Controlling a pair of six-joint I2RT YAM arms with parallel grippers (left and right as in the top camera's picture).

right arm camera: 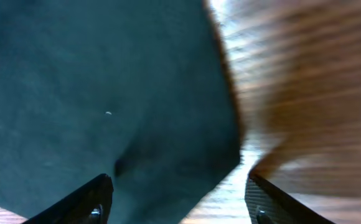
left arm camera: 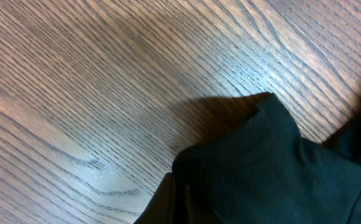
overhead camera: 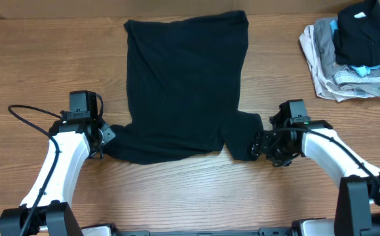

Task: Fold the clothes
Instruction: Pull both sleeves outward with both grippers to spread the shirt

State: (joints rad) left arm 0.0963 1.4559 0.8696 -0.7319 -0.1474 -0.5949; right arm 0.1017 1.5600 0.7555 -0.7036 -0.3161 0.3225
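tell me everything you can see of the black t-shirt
The black T-shirt is plain, soft, matte fabric, spread mostly flat on the wooden table, body toward the far edge, short sleeves toward the arms. Jaws of the left gripper look shut on its left sleeve tip; those of the right gripper stand open astride the right sleeve.

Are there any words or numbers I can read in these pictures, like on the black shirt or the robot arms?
None can be read.
The black T-shirt is plain, with no label showing.
The pile of folded clothes shows no print.
The left arm and right arm show no markings clear enough to read.
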